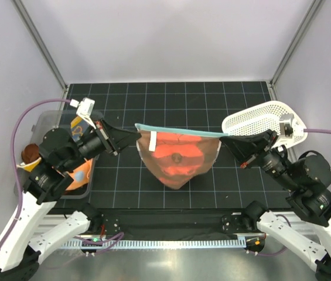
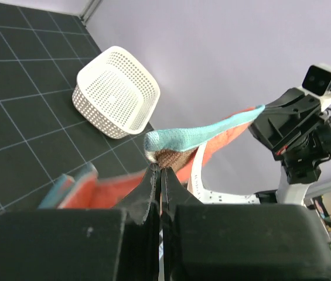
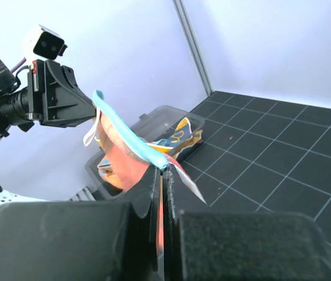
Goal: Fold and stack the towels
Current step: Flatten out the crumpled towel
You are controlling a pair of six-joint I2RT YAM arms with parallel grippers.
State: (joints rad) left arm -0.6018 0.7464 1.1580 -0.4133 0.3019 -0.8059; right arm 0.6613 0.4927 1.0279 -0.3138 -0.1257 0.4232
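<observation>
Towel (image 2: 95, 188) blurred up close, clear bin (image 1: 44, 121) mostly behind left arm (image 1: 65, 150)

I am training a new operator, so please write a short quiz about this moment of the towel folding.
1. True or false: the towel lies crumpled in a heap.
2. How many grippers hold the towel? A) none B) one C) two
3. Fill in: the white basket stands on the ___ arm's side.
Key: 1 false, it hangs stretched out; 2 C, left gripper and right gripper are both shut on its top edge; 3 right.
</observation>
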